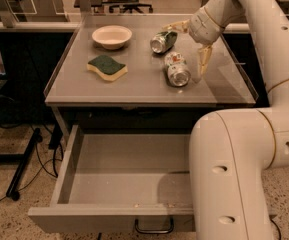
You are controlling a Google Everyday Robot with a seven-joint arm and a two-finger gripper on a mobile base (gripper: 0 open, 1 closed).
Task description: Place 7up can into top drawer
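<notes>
The 7up can (176, 69) lies on its side on the grey table top (134, 91), right of centre. My gripper (189, 44) hangs over the table's right part, just above and to the right of the can, not touching it. It is open: one pale finger (203, 61) points down beside the can, the other (175, 27) reaches left over the darker green can (163, 40). The top drawer (91, 216) is pulled out wide below the table, its inside bare, its dark handle (154, 228) at the front.
A white bowl (112, 36) stands at the back left of the table top and a green-and-yellow sponge (107, 67) lies in front of it. My arm's large white links (244, 169) cover the drawer's right side. A raised rim edges the table top.
</notes>
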